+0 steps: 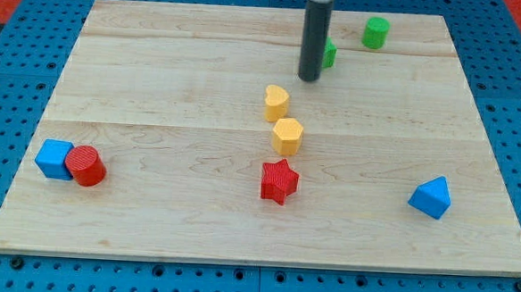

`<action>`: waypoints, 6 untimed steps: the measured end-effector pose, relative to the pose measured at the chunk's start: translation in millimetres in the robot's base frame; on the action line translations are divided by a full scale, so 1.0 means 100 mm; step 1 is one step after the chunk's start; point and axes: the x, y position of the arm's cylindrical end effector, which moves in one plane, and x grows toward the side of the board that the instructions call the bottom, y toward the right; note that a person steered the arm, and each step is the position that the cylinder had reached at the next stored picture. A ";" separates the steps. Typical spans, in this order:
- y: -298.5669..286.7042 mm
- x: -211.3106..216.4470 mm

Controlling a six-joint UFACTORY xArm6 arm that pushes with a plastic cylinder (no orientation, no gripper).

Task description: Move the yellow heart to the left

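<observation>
We see my tip (pixel 309 78), the bottom end of a straight dark rod, on the wooden table top (pixel 156 87) near the top edge. It holds nothing and touches no block. The small yellow heart block (pixel 276 102) sits near the middle of the board, just below my tip and a little to the left. A yellow six-sided block (pixel 288 136) is right below the heart, very close. A red star block (pixel 279 182) is under that. A green block (pixel 329 53) peeks out behind the rod, and a green round block (pixel 375 32) is by the top edge. A blue cube (pixel 54 158) touches a red round block (pixel 87 165) near the bottom left corner. A blue triangle block (pixel 431 197) sits near the bottom right corner
</observation>
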 end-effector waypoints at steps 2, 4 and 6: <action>-0.74 0.30; -0.43 0.58; 0.62 0.71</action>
